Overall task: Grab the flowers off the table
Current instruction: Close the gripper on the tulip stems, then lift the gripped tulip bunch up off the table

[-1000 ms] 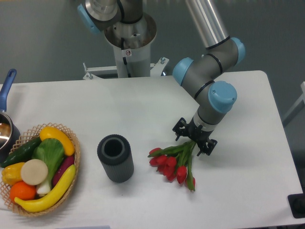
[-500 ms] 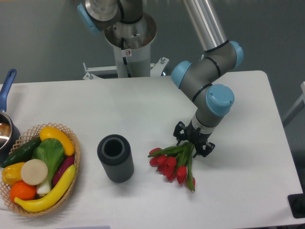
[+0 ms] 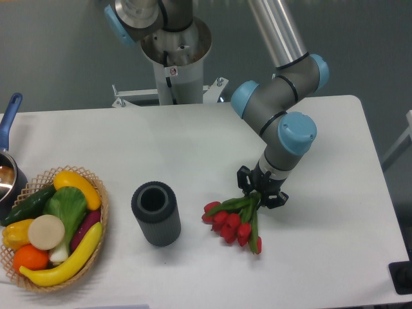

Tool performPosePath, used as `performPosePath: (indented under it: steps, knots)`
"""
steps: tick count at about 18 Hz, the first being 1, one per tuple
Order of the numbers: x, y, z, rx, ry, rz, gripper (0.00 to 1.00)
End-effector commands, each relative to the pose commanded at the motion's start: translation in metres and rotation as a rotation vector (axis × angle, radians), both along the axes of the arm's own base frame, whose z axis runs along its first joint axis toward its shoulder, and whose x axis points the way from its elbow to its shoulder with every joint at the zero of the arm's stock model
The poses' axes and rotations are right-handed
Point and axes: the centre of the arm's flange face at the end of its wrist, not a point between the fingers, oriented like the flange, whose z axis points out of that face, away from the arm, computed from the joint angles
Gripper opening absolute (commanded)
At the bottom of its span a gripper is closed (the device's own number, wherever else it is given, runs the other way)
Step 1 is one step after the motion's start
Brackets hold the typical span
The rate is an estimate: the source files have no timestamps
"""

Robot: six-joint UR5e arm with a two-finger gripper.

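Observation:
The flowers (image 3: pixel 230 223), a bunch of red tulip buds with green stems, lie on the white table (image 3: pixel 193 145) right of centre, buds pointing to the front left. My gripper (image 3: pixel 259 194) points down over the stem end, its black jaws drawn in around the green stems. The stem ends are hidden between the jaws. The buds rest on or just above the tabletop; I cannot tell which.
A dark grey ribbed cylinder cup (image 3: pixel 155 213) stands left of the flowers. A wicker basket (image 3: pixel 103 196) of vegetables sits at the front left. A pot with a blue handle (image 3: pixel 9 116) is at the left edge. The robot base (image 3: pixel 174 51) stands behind the table.
The gripper has come down slightly and its jaws have drawn in around the stems. The bunch has shifted a little and its buds have pulled closer together.

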Motion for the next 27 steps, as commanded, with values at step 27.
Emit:
performPosePath:
  steps: [27]
  knots:
    - [-0.033,-0.042,0.238,0.654,0.077,0.161,0.37]
